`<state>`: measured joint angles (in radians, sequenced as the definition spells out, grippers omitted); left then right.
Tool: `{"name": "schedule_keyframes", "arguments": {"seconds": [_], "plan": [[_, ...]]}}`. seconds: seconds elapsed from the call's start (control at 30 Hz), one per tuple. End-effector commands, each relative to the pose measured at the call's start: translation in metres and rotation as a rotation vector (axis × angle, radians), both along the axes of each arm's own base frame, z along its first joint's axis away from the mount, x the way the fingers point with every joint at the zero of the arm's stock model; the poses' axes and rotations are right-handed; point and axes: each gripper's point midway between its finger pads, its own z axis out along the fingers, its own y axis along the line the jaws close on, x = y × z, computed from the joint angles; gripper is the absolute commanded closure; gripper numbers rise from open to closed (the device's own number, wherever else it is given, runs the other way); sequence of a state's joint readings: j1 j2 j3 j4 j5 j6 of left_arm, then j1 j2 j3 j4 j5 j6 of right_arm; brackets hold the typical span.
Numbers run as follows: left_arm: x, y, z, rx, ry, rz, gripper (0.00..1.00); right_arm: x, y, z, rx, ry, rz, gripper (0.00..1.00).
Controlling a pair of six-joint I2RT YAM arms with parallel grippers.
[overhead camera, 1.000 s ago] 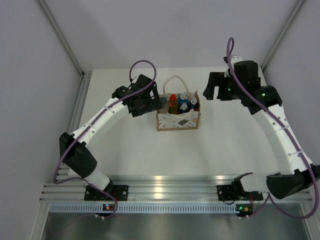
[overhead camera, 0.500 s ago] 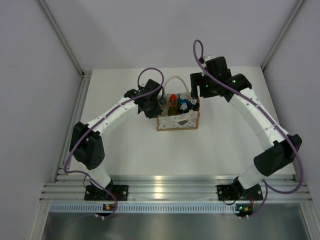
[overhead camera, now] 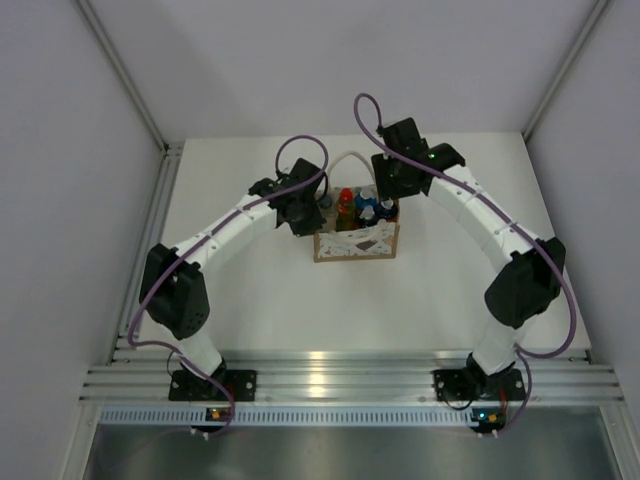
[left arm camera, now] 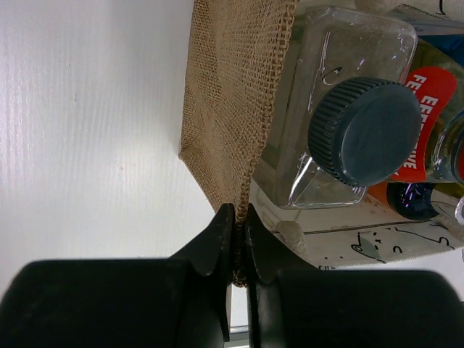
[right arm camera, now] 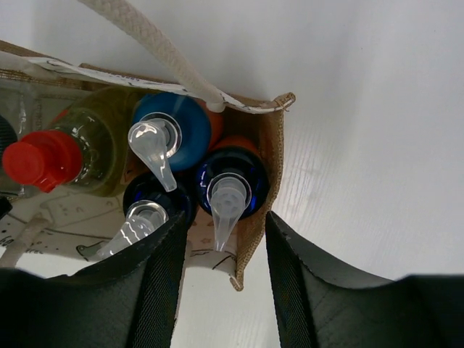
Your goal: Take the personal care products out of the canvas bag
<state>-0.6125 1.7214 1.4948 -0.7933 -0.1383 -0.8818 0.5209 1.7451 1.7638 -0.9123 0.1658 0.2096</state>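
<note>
Apparently, the step in hand is the first pick: the canvas bag (overhead camera: 357, 243), which stands upright near the middle of the tabletop (overhead camera: 450, 290) with all the bottles inside it, is to be steadied on one side while a bottle is lifted out on the other. The jaws of the left gripper (left arm camera: 235, 246) are shut completely on the woven edge of the bag wall at its 9 o'clock side, just beside the clear bottle (left arm camera: 341, 109) with the dark cap. This pinch should be held firm and low, so that the light bag is not dragged upward. The jaws of the right gripper (right arm camera: 226, 250) are seen partly open above the 3 o'clock end of the bag, and nothing is held by them. The dark-blue pump bottle (right arm camera: 232, 177) and the corner of the bag both lie in the gap between them. The wall should be kept outside the grip, the jaws should be lowered past the clear nozzle onto the bottle neck, and the pull should then be made straight up.
</note>
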Motion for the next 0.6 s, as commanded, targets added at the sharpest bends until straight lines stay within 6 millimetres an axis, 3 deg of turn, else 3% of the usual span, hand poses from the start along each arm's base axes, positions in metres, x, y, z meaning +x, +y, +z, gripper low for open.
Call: {"name": "schedule_keyframes", "arguments": {"seconds": [0.0,0.43,0.57], "plan": [[-0.006,0.000,-0.001,0.001,0.010,-0.007,1.00,0.006,-0.001,0.016,-0.018,-0.041,-0.016,0.56],[-0.007,-0.001,-0.004,0.002,0.016,-0.006,1.00,0.008,0.002,-0.009,-0.045,0.017,-0.009,0.72],[-0.008,-0.001,-0.004,0.003,0.018,-0.006,1.00,0.008,0.002,-0.014,-0.056,0.026,-0.008,0.72]]}}
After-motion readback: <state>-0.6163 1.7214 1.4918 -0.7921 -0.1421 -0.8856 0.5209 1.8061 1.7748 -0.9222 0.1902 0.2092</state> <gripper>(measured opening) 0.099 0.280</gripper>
